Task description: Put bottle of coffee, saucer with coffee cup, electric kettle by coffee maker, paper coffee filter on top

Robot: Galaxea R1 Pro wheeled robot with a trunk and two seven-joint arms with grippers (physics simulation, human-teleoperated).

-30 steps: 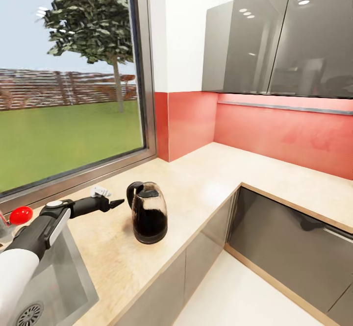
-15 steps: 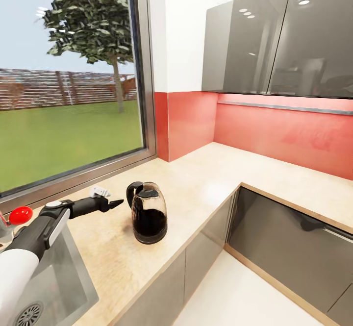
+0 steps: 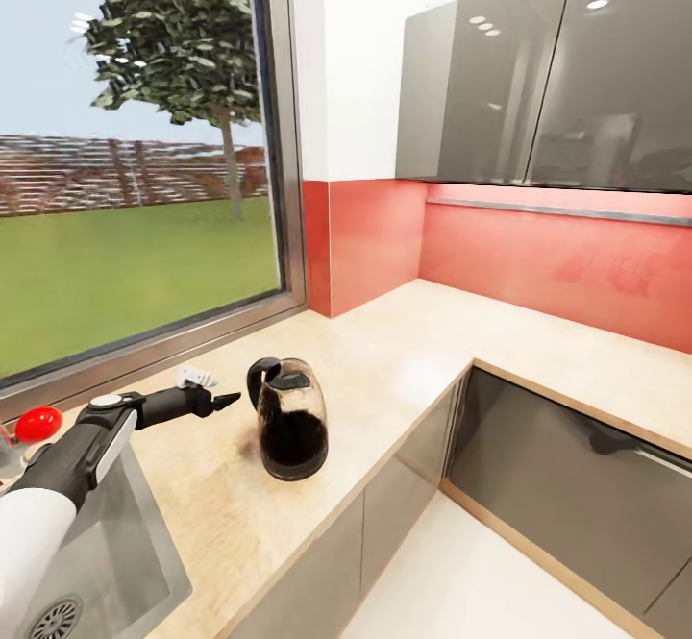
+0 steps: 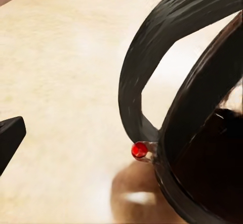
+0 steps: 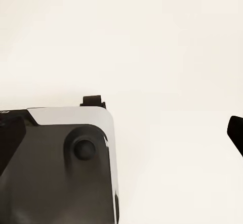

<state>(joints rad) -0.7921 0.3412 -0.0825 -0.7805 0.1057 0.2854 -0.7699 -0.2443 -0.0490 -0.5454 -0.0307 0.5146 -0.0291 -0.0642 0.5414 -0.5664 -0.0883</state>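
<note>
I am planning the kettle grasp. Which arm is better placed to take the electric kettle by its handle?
Probably the left. The left gripper hovers over the countertop beside the electric kettle, pointing at its handle. The left wrist view shows that handle close ahead.

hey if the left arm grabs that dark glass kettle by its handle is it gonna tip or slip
The dark glass electric kettle looks rigid, so its black loop handle should hold its shape. It is taller than its base and looks part full of dark liquid, so it is probably heavy and may swing from the handle. The glossy handle could slip between the left gripper fingers.
</note>
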